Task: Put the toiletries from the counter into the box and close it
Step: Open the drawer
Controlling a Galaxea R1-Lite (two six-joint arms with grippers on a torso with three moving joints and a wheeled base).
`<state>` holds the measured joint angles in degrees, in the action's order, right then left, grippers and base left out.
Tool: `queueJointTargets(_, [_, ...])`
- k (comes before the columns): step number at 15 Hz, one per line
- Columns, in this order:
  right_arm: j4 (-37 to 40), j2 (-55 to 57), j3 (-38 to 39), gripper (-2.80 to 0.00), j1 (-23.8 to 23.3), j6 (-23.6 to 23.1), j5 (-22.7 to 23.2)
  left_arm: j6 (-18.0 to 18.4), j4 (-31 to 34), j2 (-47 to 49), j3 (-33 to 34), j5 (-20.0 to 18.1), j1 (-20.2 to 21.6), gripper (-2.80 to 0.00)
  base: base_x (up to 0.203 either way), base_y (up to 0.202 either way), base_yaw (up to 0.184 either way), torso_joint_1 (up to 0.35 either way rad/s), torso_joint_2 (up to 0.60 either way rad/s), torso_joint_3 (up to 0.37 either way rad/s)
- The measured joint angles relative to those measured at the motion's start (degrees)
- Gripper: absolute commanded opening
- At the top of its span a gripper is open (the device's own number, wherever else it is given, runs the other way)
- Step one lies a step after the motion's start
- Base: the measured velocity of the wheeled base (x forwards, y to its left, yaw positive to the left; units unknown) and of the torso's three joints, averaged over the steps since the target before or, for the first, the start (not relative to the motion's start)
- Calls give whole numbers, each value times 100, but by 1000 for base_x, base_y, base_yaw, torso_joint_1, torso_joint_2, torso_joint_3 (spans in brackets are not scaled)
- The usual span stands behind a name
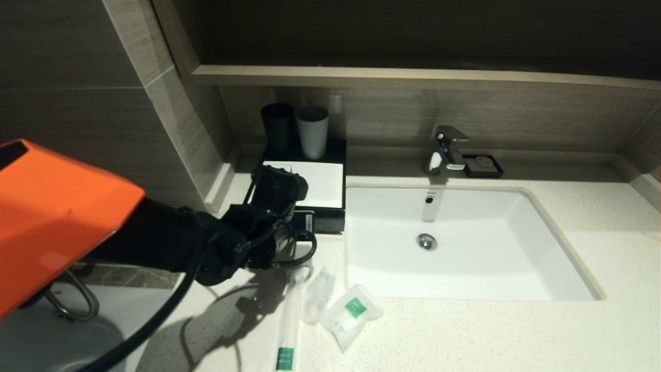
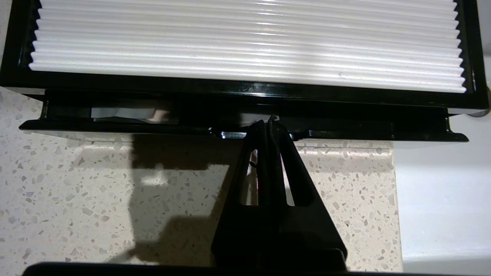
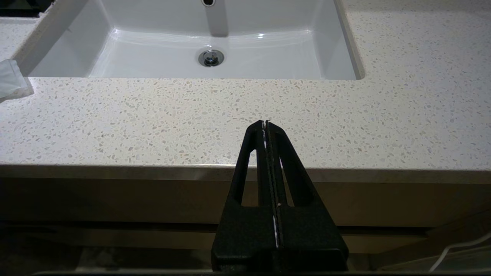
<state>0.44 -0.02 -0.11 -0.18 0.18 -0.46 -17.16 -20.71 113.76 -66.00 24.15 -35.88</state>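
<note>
The box point(image 1: 323, 178), a low black case with a ribbed white top point(image 2: 245, 38), stands at the back left of the counter point(image 1: 465, 336). Its front drawer point(image 2: 115, 126) is out by a narrow gap. My left gripper point(image 2: 268, 123) is shut, with its tips against the middle of the drawer front. Three clear sachets lie on the counter nearer me: the long toothbrush pack point(image 1: 288, 325), the small plain one point(image 1: 317, 295) and the squarish green-labelled one point(image 1: 351, 312). My right gripper point(image 3: 265, 123) is shut and empty, just in front of the counter's front edge.
A black cup point(image 1: 278, 126) and a grey cup point(image 1: 312, 132) stand on the back part of the box. The white sink point(image 1: 490, 243) lies right of the box, with a faucet point(image 1: 446, 150) and a black soap dish point(image 1: 483, 165) behind it. A wall stands at the left.
</note>
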Motion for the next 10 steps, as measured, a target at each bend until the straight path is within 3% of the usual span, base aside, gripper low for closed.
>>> queueJointTargets(10, [0, -2, 1, -280, 0, -3, 2, 127, -266, 153, -17, 66, 2, -280, 0, 0, 0, 0, 0, 0])
